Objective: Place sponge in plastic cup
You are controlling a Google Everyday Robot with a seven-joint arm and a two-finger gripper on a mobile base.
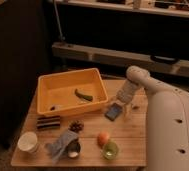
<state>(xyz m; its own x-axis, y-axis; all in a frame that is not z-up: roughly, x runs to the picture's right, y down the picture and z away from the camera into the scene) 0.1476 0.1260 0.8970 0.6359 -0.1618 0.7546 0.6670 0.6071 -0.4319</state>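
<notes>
Zero steps done: sponge (113,111) lies on table (90,150), gripper (127,108) just right of it, grip state I cannot tell, green plastic cup (110,150) nearer, unfilled

No text, labels or numbers legible anywhere.

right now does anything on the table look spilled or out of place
Nothing spilled or broken. Only a crumpled cloth near the table's front edge looks untidy. The end effector hangs by the sponge, beside the bin.
</notes>
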